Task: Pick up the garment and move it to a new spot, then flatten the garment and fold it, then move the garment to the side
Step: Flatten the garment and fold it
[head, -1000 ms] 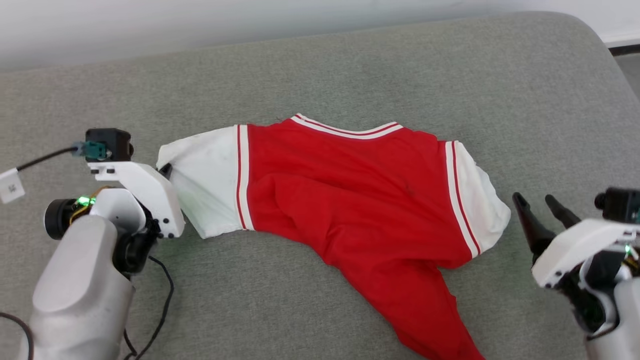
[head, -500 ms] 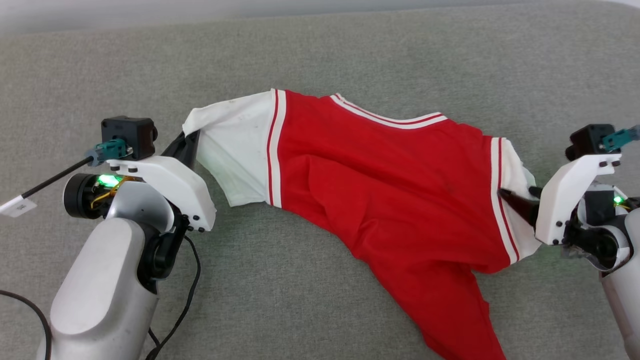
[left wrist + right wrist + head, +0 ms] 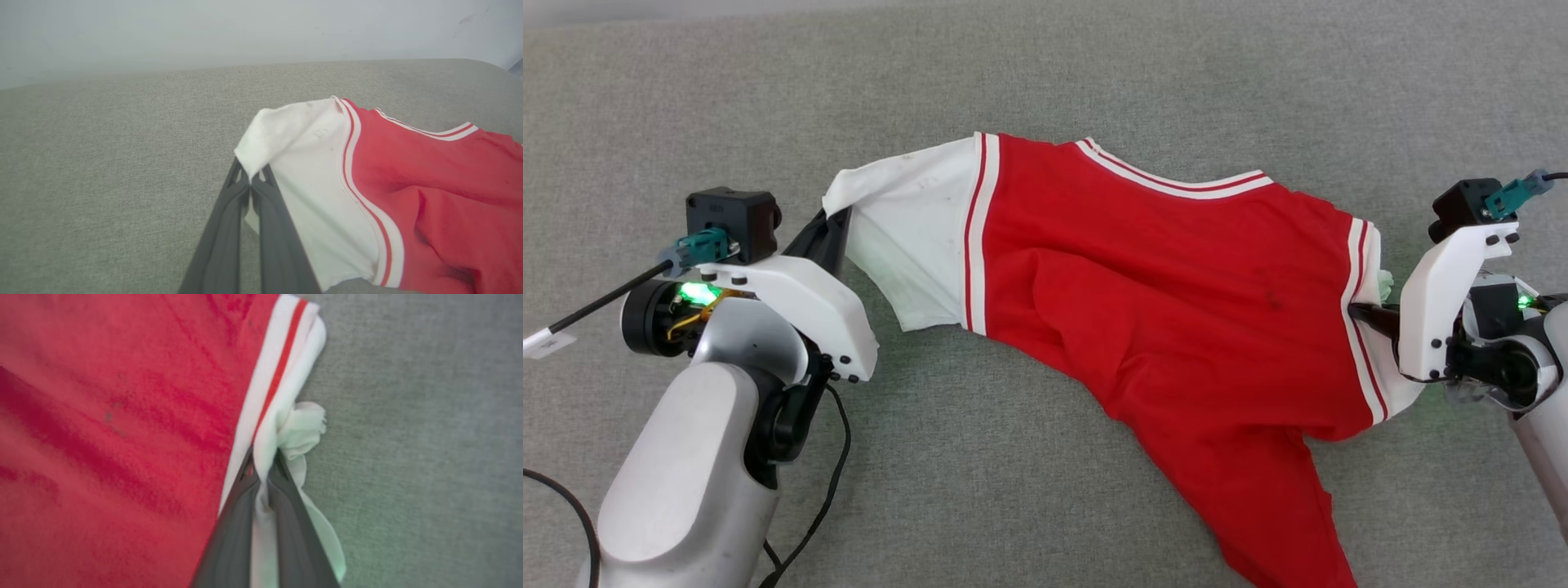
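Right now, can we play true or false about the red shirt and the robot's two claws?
1. The left gripper is shut on a white sleeve of the shirt. True.
2. The right gripper is wide open, away from the shirt. False: it is shut on the other white sleeve, which is bunched between its fingers.
3. The shirt lies on a grey cushion. True.
4. The shirt is neatly folded. False: it is spread out and rumpled, with its red body trailing off toward the robot.
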Tool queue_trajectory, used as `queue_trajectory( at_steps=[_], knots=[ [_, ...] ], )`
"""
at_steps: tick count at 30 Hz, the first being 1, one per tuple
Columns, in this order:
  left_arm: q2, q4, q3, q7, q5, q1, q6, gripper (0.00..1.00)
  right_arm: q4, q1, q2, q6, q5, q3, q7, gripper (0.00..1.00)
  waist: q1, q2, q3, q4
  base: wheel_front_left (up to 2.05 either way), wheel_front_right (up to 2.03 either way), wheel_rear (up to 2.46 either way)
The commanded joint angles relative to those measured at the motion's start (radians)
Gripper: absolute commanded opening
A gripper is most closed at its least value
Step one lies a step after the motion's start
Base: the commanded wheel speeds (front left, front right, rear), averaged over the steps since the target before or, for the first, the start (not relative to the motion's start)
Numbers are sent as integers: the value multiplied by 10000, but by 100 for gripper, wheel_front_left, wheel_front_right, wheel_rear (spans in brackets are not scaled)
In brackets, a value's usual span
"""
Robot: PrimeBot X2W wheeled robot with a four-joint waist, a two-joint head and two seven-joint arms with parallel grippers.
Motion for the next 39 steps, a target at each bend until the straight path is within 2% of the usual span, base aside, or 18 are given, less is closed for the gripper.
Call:
queue_trajectory(
  at_steps=[1, 5, 11, 18, 24, 29, 30, 39],
  knots=[
    [49, -1, 55, -39, -15, 84, 45, 0, 252, 257, 75, -7, 1, 363, -98, 0, 0, 0, -73, -25, 0, 0, 0],
    [66, 146, 221, -293, -59, -4, 150, 0, -68, -287, -395, -11, -195, 460, -1247, 0, 0, 0, -336, -118, 0, 0, 0],
    [112, 613, 578, -683, -146, -344, 322, 0, -267, -580, -632, -10, -675, 602, -2506, 0, 0, 0, -1024, -349, 0, 0, 0],
    [-23, 1807, 666, -833, -327, -1310, 57, 0, -220, -1089, -489, -10, -848, 791, -2902, 0, 0, 0, -1792, -520, 0, 0, 0],
    [-262, 3540, 697, -1168, -401, -2917, -206, 0, 81, -2106, -347, -10, -947, 1138, -3153, 0, 0, 0, -1970, -538, 0, 0, 0],
    [-399, 4941, 686, -1603, -242, -4664, -363, 0, 357, -3326, -178, -10, -904, 1481, -3633, 0, 0, 0, -1581, -528, 0, 0, 0],
    [-483, 5599, 752, -1938, -173, -5854, -370, 0, 557, -4279, -116, -10, -951, 1567, -4204, 0, 0, 0, -1154, -496, 0, 0, 0],
    [-430, 6741, 689, -2854, 331, -9305, -261, 0, 1408, -7276, 63, -10, -1238, 1486, -6088, 0, 0, 0, 434, -409, 0, 0, 0]
  ],
)
